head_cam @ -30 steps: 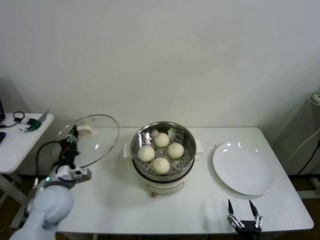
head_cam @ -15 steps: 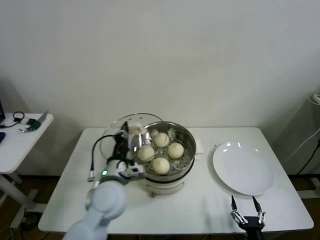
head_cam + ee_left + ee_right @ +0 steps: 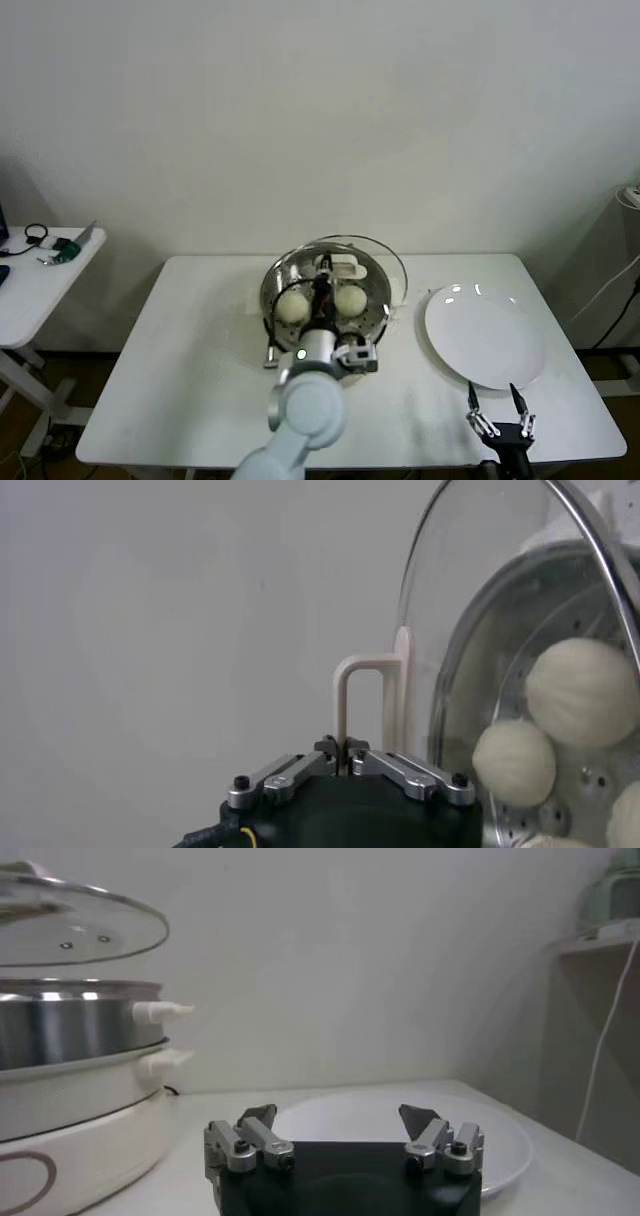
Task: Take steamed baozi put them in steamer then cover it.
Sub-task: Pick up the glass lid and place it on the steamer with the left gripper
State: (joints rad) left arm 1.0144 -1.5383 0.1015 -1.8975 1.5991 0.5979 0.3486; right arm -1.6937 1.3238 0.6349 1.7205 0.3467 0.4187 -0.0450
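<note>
1. At the centre of the head view stands the steamer (image 3: 325,300) on the white table (image 3: 180,360), with a flat white plate (image 3: 486,335) to its right, apart from it.
2. A smaller side table (image 3: 40,280) with cables sits at the left edge of the frame.
3. The left arm (image 3: 305,405) rises from the lower middle and blocks part of the steamer's front; two steamed baozi (image 3: 291,305) show either side of it, the others hidden.
4. The left gripper (image 3: 346,760) is pinched tight on the bar handle of the cover (image 3: 365,262).
5. The cover hangs above the steamer, tilted, its rim reaching past the pot's back right edge; in the right wrist view it floats clear of the steel wall.
6. The handle's long axis runs roughly left to right in the head view.
7. The right gripper (image 3: 500,415) waits at the lower right, fingers spread wide, holding nothing.
</note>
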